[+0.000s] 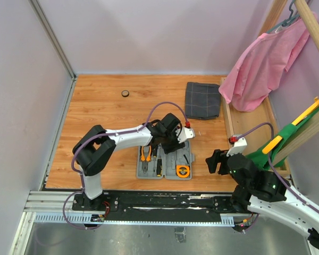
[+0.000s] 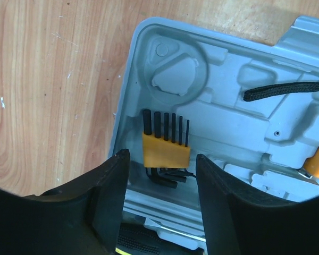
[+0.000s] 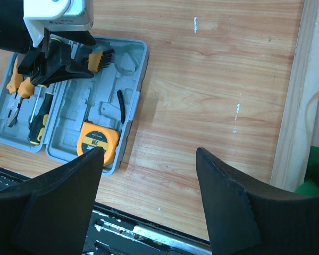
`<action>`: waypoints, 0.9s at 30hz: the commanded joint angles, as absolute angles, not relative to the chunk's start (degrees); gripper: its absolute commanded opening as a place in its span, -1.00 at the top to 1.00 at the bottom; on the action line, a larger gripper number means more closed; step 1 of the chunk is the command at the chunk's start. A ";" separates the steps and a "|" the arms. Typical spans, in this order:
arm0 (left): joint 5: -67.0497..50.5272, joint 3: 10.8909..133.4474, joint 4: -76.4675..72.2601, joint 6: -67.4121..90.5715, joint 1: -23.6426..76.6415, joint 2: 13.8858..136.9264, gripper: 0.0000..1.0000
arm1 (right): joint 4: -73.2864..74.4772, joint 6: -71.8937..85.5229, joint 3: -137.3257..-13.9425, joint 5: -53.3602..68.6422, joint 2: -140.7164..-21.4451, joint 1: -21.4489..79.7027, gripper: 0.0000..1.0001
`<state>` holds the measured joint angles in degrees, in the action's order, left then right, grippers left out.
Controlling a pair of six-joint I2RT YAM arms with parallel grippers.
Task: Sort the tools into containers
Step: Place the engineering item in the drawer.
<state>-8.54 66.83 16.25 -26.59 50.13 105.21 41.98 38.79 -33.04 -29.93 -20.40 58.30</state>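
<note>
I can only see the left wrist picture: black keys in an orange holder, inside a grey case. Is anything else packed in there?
Observer: Yes. The other half of the case holds orange-handled pliers and a screwdriver.
Visitor: And the other arm?
Observer: The right gripper hangs open and empty over the wooden table, right of the case.
Visitor: Anything outside the case?
Observer: A folded checked cloth lies beyond it.

A light wooden table [image 1: 106, 106] with visible plank grain. Near the front edge, just right of the middle, a flat grey tool case [image 1: 185, 158] lies open. At the far right, well apart from it, lies a folded dark grey checked cloth [image 1: 202, 100]. Far and further left sits a small round dark object [image 1: 125, 94], too small to identify.
</note>
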 commanded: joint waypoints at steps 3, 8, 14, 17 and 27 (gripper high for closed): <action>-6.59 67.86 16.00 -25.94 50.57 104.51 -0.27 | 43.18 39.64 -33.67 -30.23 -20.02 57.31 -0.43; -7.29 66.75 13.26 -23.90 50.54 100.86 -0.31 | 43.02 39.37 -33.45 -29.96 -20.41 57.30 -0.43; -9.11 60.62 3.66 -17.73 49.81 91.58 -0.30 | 40.16 36.04 -33.46 -25.20 -25.63 57.33 -0.44; -9.26 55.83 -1.83 -11.21 48.01 86.57 -0.30 | 38.54 33.76 -34.80 -21.27 -31.20 57.30 -0.44; 1.31 37.87 -7.20 14.12 41.41 68.97 -0.28 | 27.14 19.43 -41.21 -9.66 -51.98 53.84 -0.33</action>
<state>-3.97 43.33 -4.36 1.76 42.94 75.18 34.11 27.46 -37.19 -15.51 -45.67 56.38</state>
